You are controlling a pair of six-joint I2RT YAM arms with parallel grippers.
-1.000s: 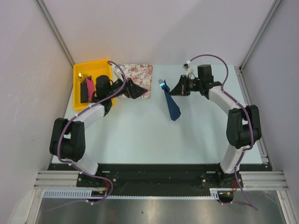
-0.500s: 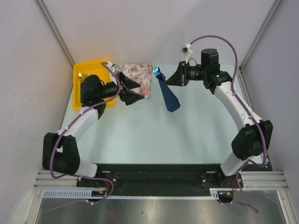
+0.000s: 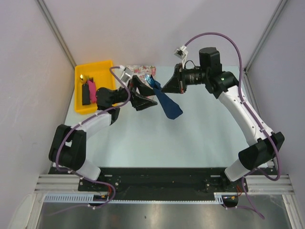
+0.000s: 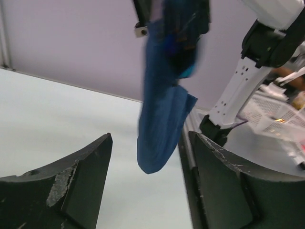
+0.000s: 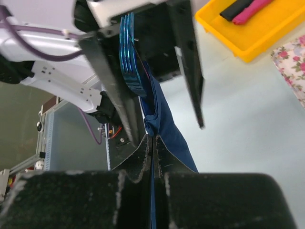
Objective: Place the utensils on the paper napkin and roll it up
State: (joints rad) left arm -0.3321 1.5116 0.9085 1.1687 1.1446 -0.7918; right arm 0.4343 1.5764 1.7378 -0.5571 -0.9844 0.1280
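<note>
Dark navy paper napkin (image 3: 167,102), bunched into a long narrow fold, dangling slantwise over the back middle of the table (image 3: 190,138). Pinched near its upper end by the right gripper (image 3: 164,89), fingers (image 5: 136,160) pressed tight together on the sheet. Against the top of the fold, the metallic tines of the blue utensil (image 5: 129,57), the rest of it out of sight. The lower tip hangs well clear of the surface.

Flanked by the left gripper (image 3: 148,94), jaws spread wide, one finger (image 4: 81,181) on either side of the hanging fold and clear of it.

Just behind, flat on the tabletop, a pink-and-white floral mat (image 3: 142,71). Further left, in the back corner, a yellow bin (image 3: 95,63) holding a black cloth roll and a pink cloth roll side by side.

Underneath everything, pale blue-green, smooth and matte. Boxed in on three sides by plain pale lilac walls (image 3: 157,28), with slanting aluminium posts (image 3: 55,31) at the back corners. Along the near edge, a black base plate (image 3: 162,172) carrying both arms.
</note>
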